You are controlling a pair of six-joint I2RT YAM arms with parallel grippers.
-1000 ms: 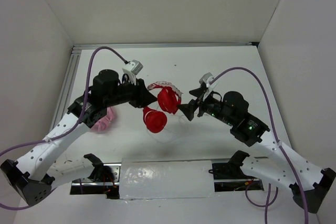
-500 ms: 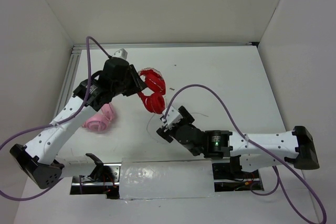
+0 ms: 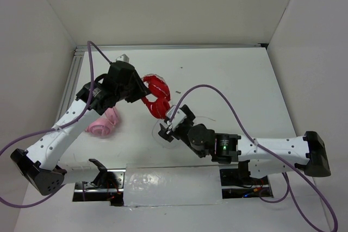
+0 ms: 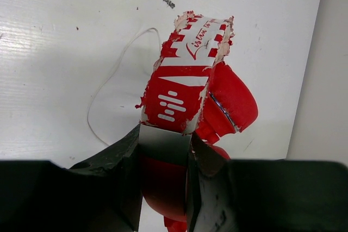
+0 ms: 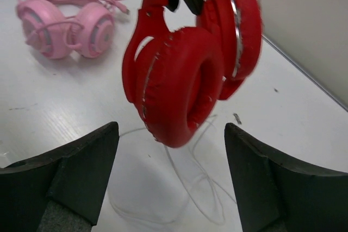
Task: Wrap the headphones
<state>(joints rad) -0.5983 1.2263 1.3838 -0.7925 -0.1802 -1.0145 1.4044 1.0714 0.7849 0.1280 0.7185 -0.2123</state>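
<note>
The headphones [image 3: 156, 97] are held above the table by the headband [image 4: 182, 80], clamped in the left gripper [image 4: 166, 139], the right gripper [image 5: 171, 172] is spread wide below, and the limp, light cable [image 4: 89, 117] is judged best pinched near the cup.

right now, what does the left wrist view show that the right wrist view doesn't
Left wrist only: the frayed, white-printed top of the headband. Right wrist only: the pink headphones, the red ear cups' padded faces, and the open right tool. Both: the red headphones gripped by the left tool, and their loose white cable.
</note>
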